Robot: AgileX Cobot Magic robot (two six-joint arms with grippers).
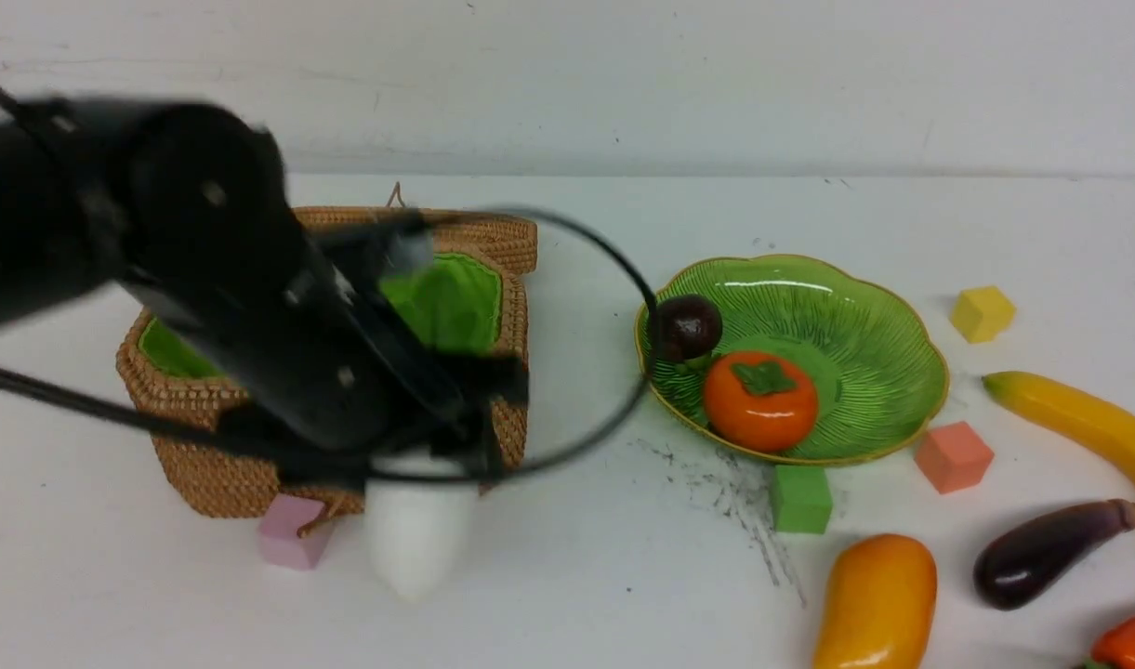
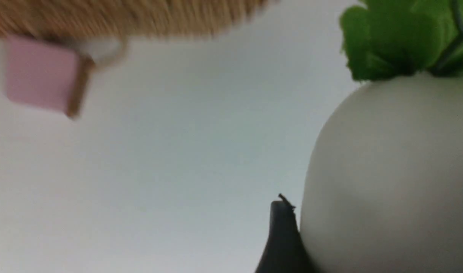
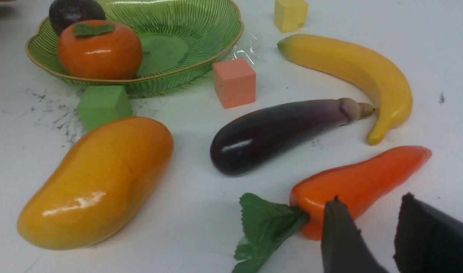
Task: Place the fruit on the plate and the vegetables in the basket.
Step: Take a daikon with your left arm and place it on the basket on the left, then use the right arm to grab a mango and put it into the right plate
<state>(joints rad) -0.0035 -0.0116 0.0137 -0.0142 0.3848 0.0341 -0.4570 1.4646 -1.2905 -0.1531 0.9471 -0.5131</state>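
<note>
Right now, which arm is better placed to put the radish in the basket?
Left. The left end effector grips the radish right beside the basket; the right end effector hovers over the pepper, beyond the plate.

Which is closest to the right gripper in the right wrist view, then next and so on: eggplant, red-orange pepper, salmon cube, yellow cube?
From the right gripper:
1. red-orange pepper, right by its jaws.
2. eggplant, just beyond the pepper.
3. salmon cube, beside the plate.
4. yellow cube, farthest, past the plate's rim.
</note>
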